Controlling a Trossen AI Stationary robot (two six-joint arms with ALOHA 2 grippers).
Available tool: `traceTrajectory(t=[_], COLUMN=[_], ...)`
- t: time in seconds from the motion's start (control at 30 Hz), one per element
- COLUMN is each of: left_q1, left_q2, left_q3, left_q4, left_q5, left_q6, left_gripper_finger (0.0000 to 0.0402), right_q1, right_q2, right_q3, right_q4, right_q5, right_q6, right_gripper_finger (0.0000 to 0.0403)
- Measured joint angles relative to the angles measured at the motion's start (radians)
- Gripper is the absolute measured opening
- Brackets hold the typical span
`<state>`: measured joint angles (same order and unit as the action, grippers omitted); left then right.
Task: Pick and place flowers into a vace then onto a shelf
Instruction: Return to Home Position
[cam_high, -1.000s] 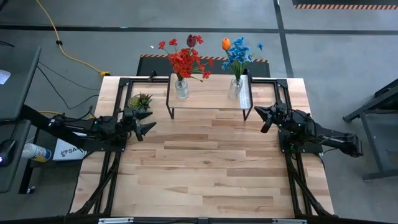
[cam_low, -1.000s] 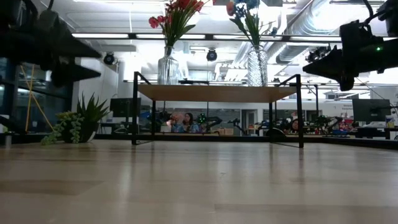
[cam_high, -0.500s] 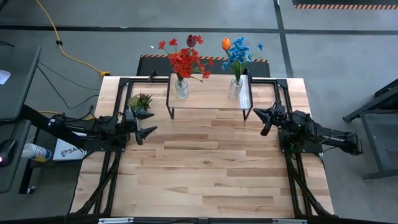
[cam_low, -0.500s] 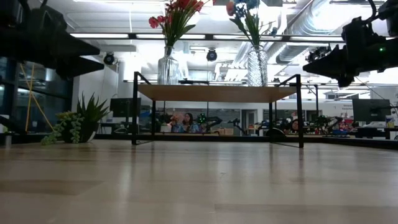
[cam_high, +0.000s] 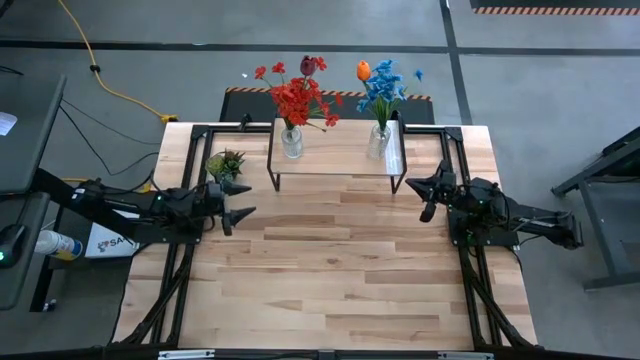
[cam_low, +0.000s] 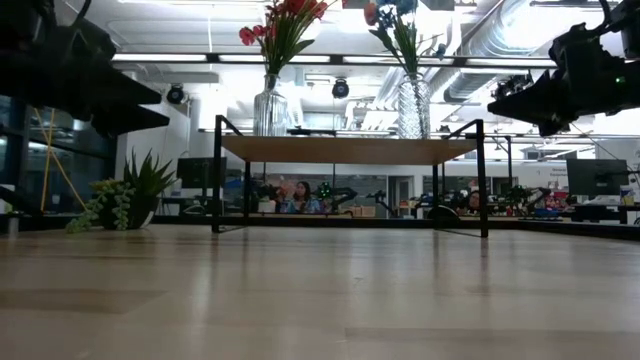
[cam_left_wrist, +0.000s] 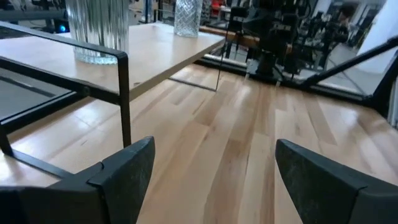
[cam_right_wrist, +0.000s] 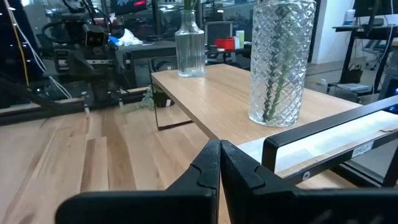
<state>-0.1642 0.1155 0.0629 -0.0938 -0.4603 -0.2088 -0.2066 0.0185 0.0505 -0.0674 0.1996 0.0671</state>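
Starting at the near edge: tabletop (cam_high: 330, 290) shows bare planks from the front edge up to both arms. L gripper (cam_high: 240, 201) hangs above the wood at the table's L side, fingers (cam_left_wrist: 124, 171) spread wide, holding nothing; wood shows btwn them in the wrist view. R gripper (cam_high: 420, 196) hangs opp. at the R side, fingers pressed together w/ nothing btwn, tip near the shelf's R front leg, not touching. A wide strip of bare wood lies btwn the two grippers.

Green tuft (cam_high: 225, 163) sits just beyond L gripper, beside the shelf's L end. Shelf (cam_high: 340, 152) stands centred at the far edge, w/ an open gap under its plank. On it are two glass vases, upright and well apart, back from the plank's front edge. L vase (cam_high: 291, 143) holds red flowers (cam_high: 296, 100) & maroon tulip (cam_high: 308, 66). R vase (cam_high: 378, 142) holds blue flowers (cam_high: 383, 88) & orange tulip (cam_high: 363, 70).
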Motion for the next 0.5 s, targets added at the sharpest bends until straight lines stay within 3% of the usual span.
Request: traceTrajectory(t=[0.27, 0.5], left_q1=[0.000, 0.000], left_q2=[-0.002, -0.002], left_q3=[-0.003, -0.003], left_q4=[0.040, 0.031], left_q5=[0.016, 0.026], left_q6=[-0.016, -0.017], left_gripper_finger=[0.0365, 0.0365], right_q1=[0.000, 0.000], right_q2=[0.000, 0.000], right_q3=[0.000, 0.000], right_q4=[0.000, 0.001], right_q5=[0.004, 0.003], right_q6=[0.134, 0.135], right_gripper_finger=[0.0005, 0.0007])
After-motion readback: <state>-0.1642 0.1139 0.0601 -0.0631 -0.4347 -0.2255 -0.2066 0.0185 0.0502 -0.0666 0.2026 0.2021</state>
